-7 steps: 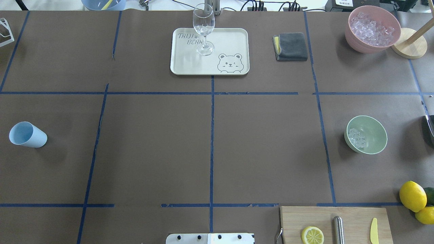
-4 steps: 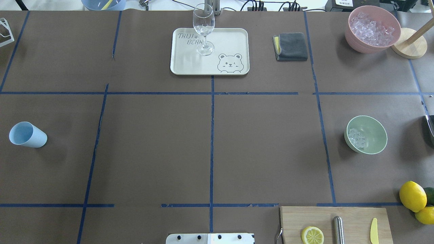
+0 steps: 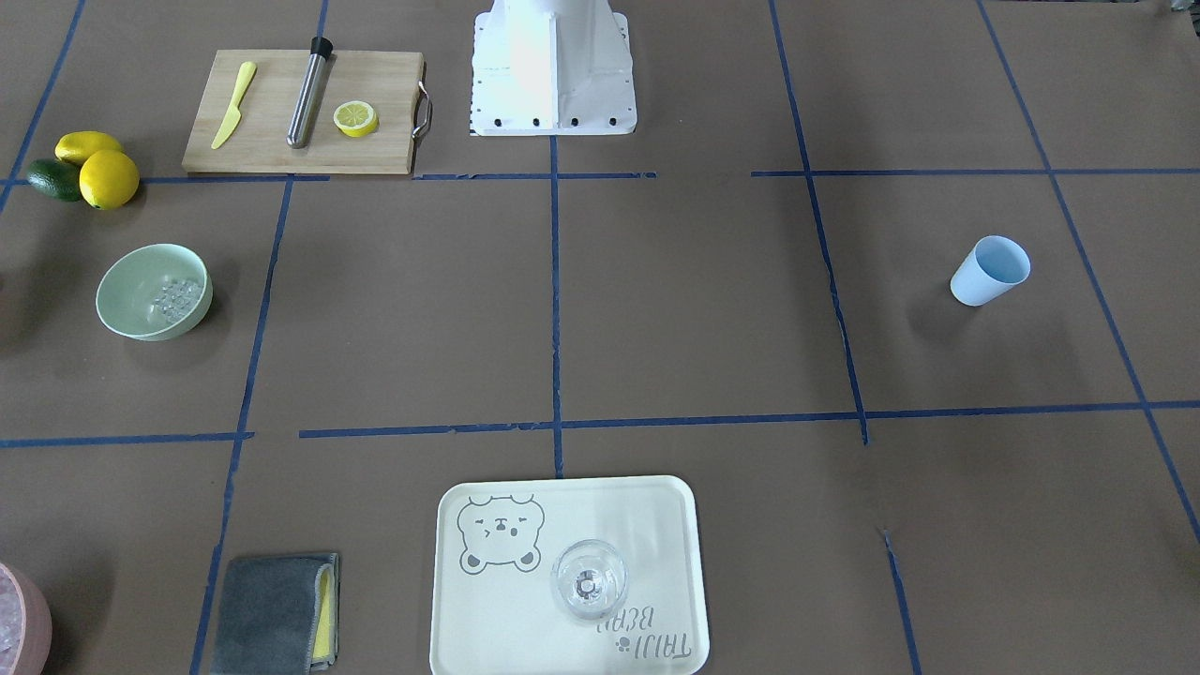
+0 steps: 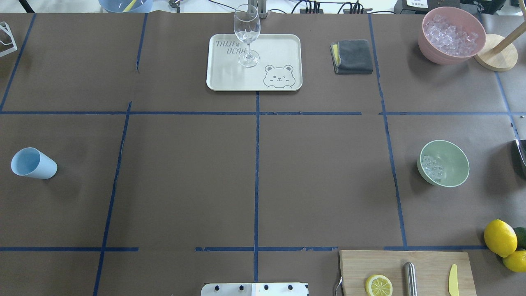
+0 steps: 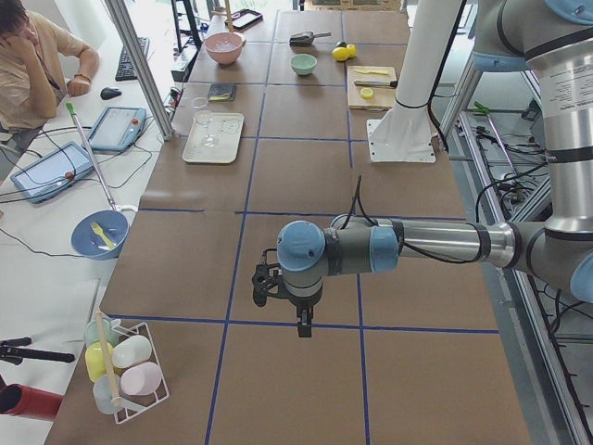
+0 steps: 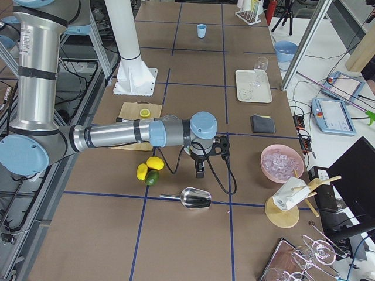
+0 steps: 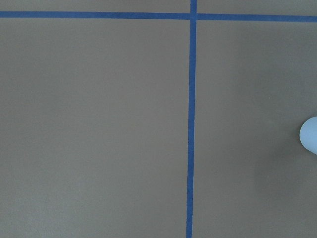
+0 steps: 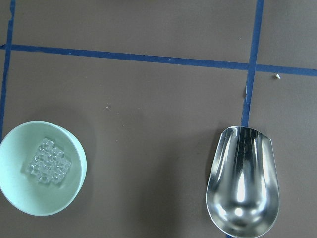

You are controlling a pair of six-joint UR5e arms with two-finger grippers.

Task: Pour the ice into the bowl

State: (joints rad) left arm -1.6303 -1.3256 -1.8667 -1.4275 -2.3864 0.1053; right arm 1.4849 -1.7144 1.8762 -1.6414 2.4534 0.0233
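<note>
Brown table (image 4: 185,185), ice (image 4: 432,167) in bowl (image 4: 453,161)

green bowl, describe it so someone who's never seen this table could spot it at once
On the table's right half in the overhead view, look just past the cutting board and lemons. The bowl stands alone there, pale mint green, holding a small heap of ice. The pink bowl in the far corner is bigger and heaped full.

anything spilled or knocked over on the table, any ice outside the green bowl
Nothing much. The ice sits inside the bowl, with no cubes on the paper around it, and the light blue cup stands upright. The only oddity is a tiny white speck by the tape line near the metal scoop, too small to identify.
</note>
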